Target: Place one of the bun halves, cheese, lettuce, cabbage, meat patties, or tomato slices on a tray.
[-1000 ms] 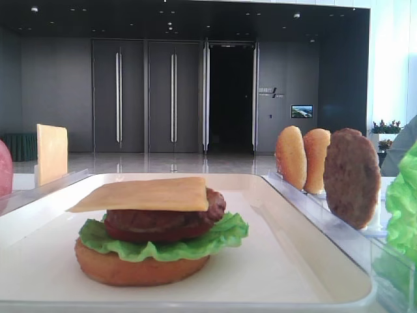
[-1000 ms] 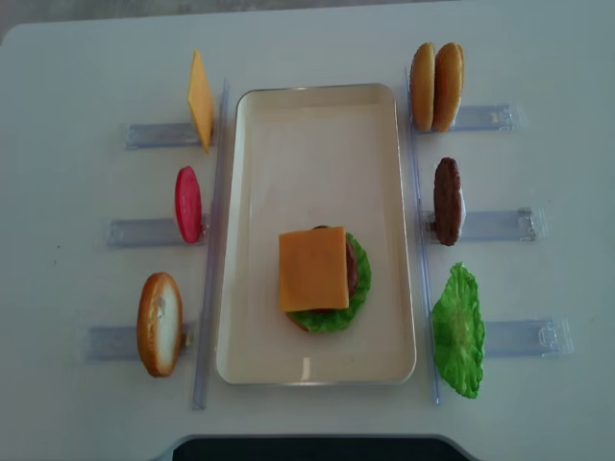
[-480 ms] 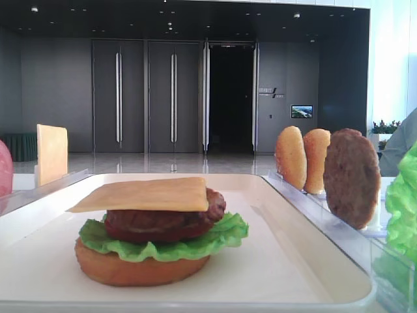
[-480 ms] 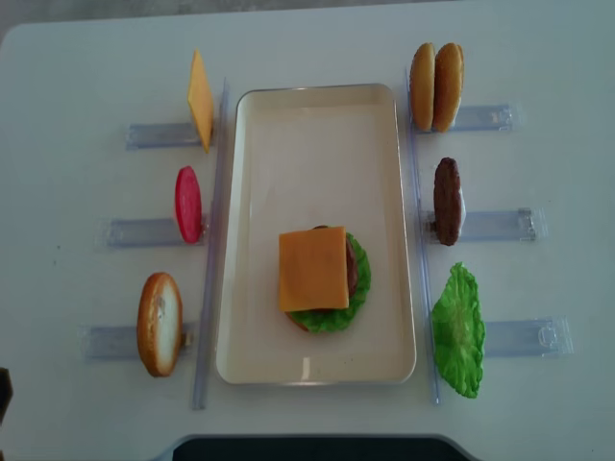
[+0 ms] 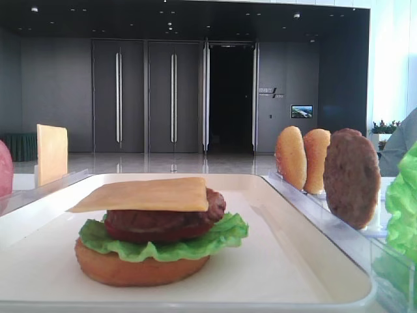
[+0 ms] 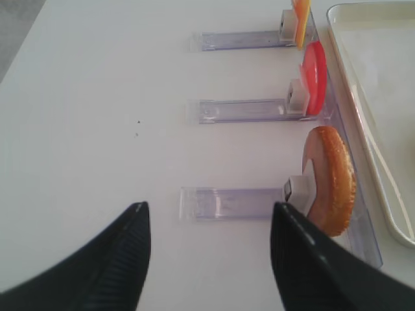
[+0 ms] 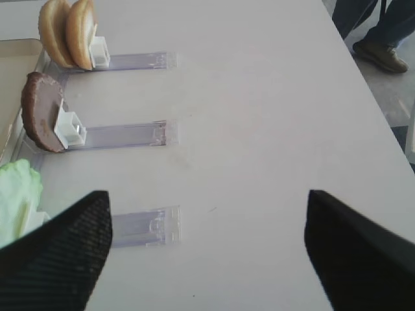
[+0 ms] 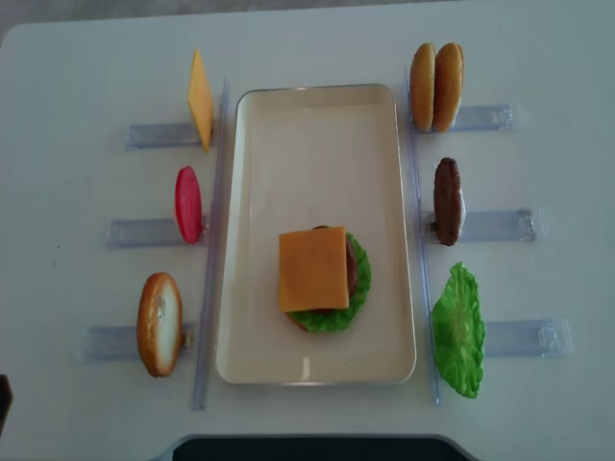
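Tray (image 8: 384, 192): stack at 6 o'clock, bun, lettuce, patty, cheese (image 8: 313, 269) topmost. Top bun (image 8: 159, 324) unplaced, racked at tray's 8 o'clock. Left pincer (image 6: 207, 259) open, empty, facing it; right pincer (image 7: 207, 246) open, empty.

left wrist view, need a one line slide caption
Open left pincer hovers left of racked bun, tomato and cheese beside the tray.

Stack on tray (image 8: 317, 125), near end: bun half (image 5: 140, 268) lowest, lettuce (image 5: 163, 244), patty, cheese (image 8: 312, 269) topmost. Left of tray, upright in racks: cheese slice (image 8: 200, 100), tomato slice (image 8: 187, 205), bun (image 8: 159, 324). Right: two buns (image 8: 436, 86), meat patty (image 8: 446, 201), lettuce leaf (image 8: 458, 329).
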Controlling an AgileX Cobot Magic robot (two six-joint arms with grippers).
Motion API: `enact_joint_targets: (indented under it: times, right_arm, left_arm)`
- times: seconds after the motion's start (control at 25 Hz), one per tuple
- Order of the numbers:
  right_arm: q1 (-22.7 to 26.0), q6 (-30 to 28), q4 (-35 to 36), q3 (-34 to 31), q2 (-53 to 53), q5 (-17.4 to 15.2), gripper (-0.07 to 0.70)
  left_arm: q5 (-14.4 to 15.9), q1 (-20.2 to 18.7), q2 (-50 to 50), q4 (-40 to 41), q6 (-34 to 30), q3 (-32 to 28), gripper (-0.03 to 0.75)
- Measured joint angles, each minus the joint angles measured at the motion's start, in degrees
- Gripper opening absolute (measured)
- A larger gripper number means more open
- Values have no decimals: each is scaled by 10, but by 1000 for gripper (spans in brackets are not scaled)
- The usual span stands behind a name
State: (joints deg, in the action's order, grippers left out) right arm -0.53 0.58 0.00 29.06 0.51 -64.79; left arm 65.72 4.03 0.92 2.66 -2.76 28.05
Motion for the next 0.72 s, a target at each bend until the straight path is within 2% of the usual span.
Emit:
enact_joint_targets:
  times: [0.2, 0.72]
  right_arm:
    - [0, 0, 0, 0, 0, 0, 577]
    - [0, 0, 0, 0, 0, 0, 577]
  left_arm:
    - [-18, 0, 0, -1, 0, -9, 432]
    - [-19, 0, 0, -1, 0, -9, 405]
